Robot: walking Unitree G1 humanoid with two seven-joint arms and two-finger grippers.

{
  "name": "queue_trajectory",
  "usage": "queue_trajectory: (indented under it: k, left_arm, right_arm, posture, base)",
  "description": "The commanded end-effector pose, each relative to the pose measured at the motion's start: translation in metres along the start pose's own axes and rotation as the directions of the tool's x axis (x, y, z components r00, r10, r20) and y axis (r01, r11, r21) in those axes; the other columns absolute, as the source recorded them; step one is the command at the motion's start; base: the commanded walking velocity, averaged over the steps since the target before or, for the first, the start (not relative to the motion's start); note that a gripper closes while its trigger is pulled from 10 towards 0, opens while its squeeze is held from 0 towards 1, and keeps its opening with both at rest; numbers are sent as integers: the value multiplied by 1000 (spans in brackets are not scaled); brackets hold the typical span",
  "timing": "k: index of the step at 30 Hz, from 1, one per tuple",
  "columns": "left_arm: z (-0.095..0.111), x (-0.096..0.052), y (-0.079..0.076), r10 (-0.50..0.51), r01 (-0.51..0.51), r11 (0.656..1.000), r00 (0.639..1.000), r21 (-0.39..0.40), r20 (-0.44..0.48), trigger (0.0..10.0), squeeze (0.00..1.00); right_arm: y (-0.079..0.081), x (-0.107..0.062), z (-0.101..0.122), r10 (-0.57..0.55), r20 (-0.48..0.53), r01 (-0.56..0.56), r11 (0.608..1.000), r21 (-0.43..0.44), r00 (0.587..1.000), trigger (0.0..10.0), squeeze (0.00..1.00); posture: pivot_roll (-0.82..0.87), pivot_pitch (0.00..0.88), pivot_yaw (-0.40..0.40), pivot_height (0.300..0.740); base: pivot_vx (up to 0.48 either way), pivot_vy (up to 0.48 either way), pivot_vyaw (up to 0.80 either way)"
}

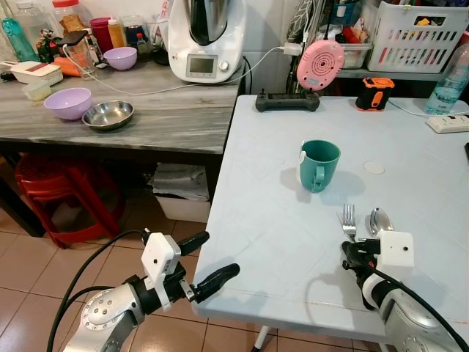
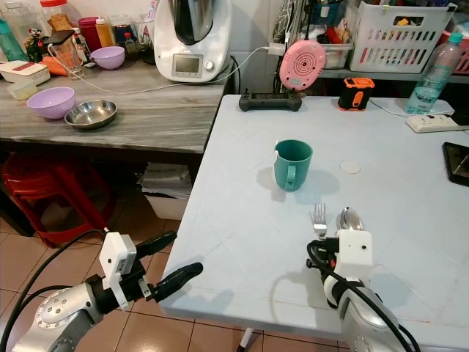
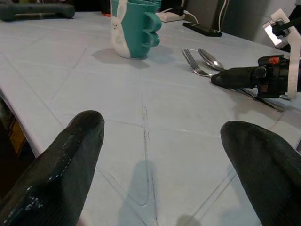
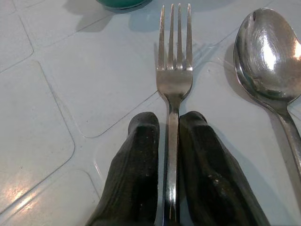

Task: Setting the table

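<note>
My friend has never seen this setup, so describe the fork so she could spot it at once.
On the pale blue table, look toward the robot from the teal handled mug. Two pieces of steel cutlery lie side by side there, tips toward the mug. The silver four-tined fork is the left one, its handle lying between the right gripper jaws; its neighbour is the round-bowled spoon.

A home kitchen: a food processor point(image 1: 205, 37), bowls point(image 1: 68, 103) and jars point(image 1: 67, 15) crowd a counter point(image 1: 168, 117) beside a dining table point(image 1: 278, 220).
</note>
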State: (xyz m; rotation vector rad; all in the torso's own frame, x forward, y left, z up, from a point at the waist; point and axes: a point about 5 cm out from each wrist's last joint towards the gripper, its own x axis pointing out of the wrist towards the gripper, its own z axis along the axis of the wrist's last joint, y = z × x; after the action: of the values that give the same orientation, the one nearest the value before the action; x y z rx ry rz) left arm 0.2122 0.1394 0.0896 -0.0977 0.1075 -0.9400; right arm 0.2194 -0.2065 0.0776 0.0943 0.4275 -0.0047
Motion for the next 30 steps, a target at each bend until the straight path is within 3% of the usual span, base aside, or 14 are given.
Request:
queue_trajectory:
  k: [1, 17, 22, 23, 25, 26, 30]
  left_arm:
    - [9, -2, -5, -23, 23, 999, 1000, 22, 7, 10000, 0]
    - [21, -1, -15, -19, 18, 999, 1000, 31, 24, 10000, 0]
    - [24, -3, -11, 62, -65, 995, 997, 70, 44, 10000, 0]
    - [26, 1, -1, 122, -127, 988, 990, 82, 67, 10000, 0]
    - [27, 5, 5, 150, -156, 984, 986, 85, 77, 10000, 0]
    - [29, 10, 19, 216, -225, 969, 972, 99, 95, 10000, 0]
    - [26, 12, 36, 340, -353, 929, 933, 113, 119, 10000, 0]
  right_arm:
    - [8, -1, -29, 40, -154, -29, 997, 70, 987, 0, 0]
    - [18, 16, -16, 47, -128, -27, 988, 149, 991, 0, 0]
    - [31, 28, 10, 52, -4, -51, 987, 150, 999, 0, 0]
    - [36, 30, 23, 56, 65, -64, 990, 129, 996, 0, 0]
    - [38, 31, 29, 57, 94, -68, 991, 116, 994, 0, 0]
    - [43, 31, 40, 62, 160, -79, 992, 102, 985, 0, 0]
    - [48, 31, 53, 52, 251, -74, 994, 79, 966, 0, 0]
  posture:
    - [-95, 0, 52, 740]
    - [-93, 0, 52, 740]
    - [-93, 0, 52, 740]
    - [-92, 0, 52, 740]
    - [-92, 0, 52, 740]
    - [-92, 0, 52, 740]
    - [-88, 0, 47, 740]
  base:
    - [0, 0, 0]
    - [0, 0, 0]
    - [0, 0, 0]
    - [0, 0, 0]
    - [0, 0, 0]
    - [0, 0, 0]
    - [0, 0, 0]
